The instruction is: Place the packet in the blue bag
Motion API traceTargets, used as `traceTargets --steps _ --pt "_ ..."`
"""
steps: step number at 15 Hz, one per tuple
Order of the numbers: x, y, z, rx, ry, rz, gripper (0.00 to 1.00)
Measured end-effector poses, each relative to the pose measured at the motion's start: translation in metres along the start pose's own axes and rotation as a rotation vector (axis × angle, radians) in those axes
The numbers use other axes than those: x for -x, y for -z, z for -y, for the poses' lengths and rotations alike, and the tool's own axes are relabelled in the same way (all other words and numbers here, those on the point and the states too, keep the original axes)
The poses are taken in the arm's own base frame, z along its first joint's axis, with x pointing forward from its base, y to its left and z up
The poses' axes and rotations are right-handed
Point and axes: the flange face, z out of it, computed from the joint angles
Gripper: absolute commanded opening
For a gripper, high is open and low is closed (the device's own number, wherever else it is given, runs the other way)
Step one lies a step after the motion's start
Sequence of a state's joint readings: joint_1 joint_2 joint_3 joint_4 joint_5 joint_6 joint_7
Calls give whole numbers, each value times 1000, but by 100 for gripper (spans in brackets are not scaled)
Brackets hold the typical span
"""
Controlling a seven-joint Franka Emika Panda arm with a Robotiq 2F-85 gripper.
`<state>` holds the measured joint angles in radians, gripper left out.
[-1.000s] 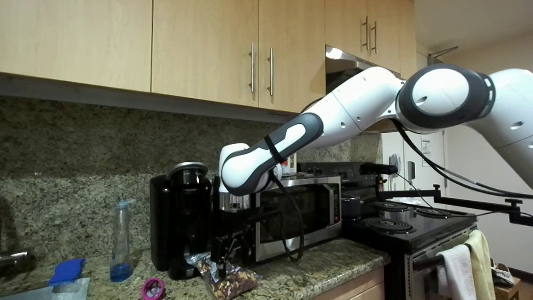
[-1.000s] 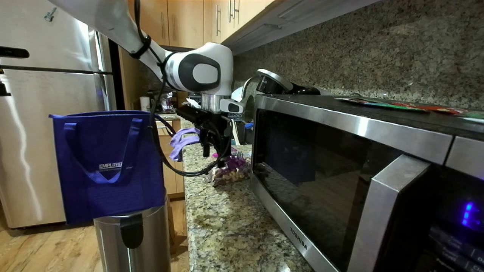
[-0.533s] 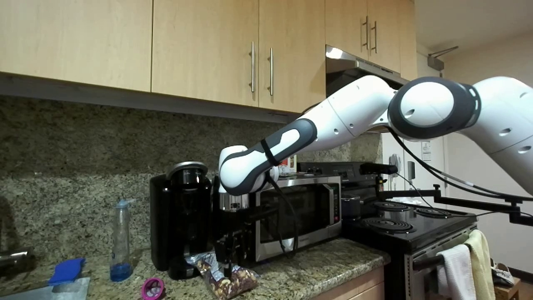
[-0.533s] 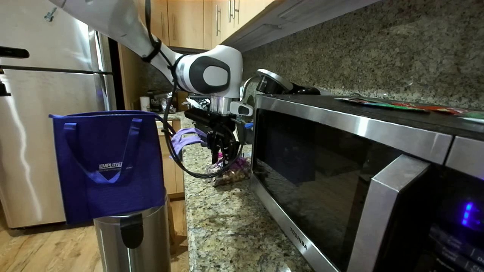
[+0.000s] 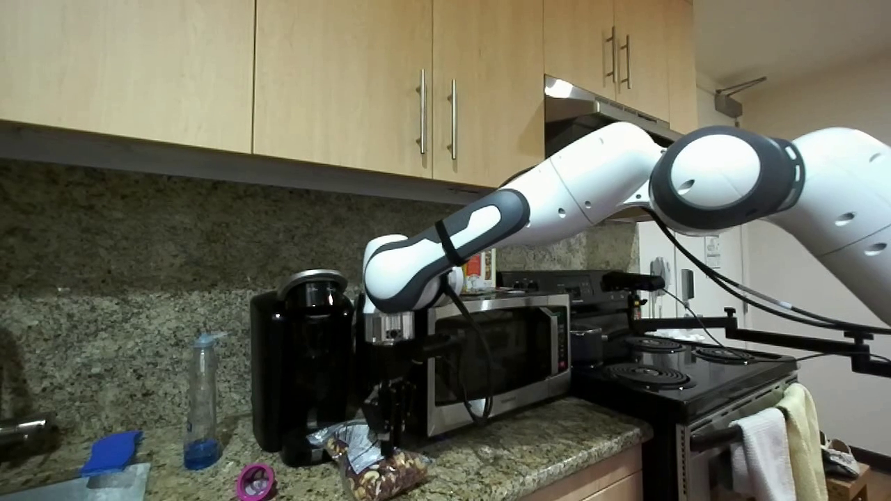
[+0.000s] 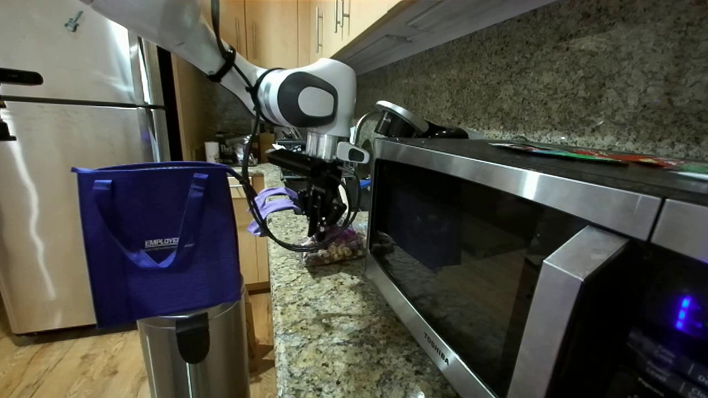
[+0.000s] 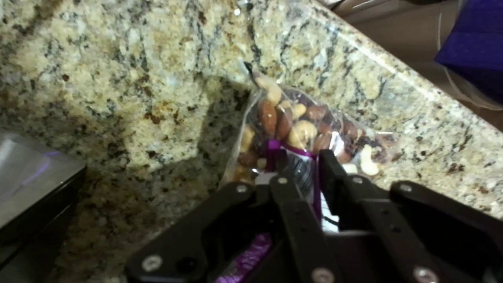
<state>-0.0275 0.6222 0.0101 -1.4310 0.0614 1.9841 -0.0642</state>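
Observation:
The packet (image 7: 302,125), a clear bag of mixed nuts with a purple and silver label, is at the counter beside the microwave. In the wrist view its bunched label part stands between the fingers (image 7: 333,173) of my gripper (image 7: 302,157), which have drawn in on it from both sides. Both exterior views show the gripper (image 6: 319,229) pointing down at the packet (image 5: 379,473). The blue bag (image 6: 160,232), a large upright tote with handles, stands on a steel bin away from the counter. Its corner enters the wrist view, but its inside is hidden.
The microwave (image 6: 487,249) flanks the gripper closely. A black coffee maker (image 5: 303,376), a clear bottle (image 5: 202,410), a pink cup (image 5: 255,482) and a flat blue item (image 5: 111,452) are nearby. The counter edge (image 7: 397,70) lies between packet and bag. A cable loops beside the hand.
My gripper's fingers have come together from wide apart onto the packet. The hand moved down toward the counter, then rose slightly, and the packet shifted a little with it. The blue bag stayed put.

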Motion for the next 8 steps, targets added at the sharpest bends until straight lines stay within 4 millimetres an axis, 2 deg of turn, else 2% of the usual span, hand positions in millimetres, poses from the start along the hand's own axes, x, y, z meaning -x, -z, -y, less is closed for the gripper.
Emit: traceTargets --steps 2,5,6,7,8 --pt "6 16 12 -23 71 4 0" --pt "22 58 37 -31 166 -16 3" --pt "29 72 43 -33 188 -18 27" --pt "36 83 47 -37 202 -11 29" --pt "41 92 49 -42 204 -6 10"
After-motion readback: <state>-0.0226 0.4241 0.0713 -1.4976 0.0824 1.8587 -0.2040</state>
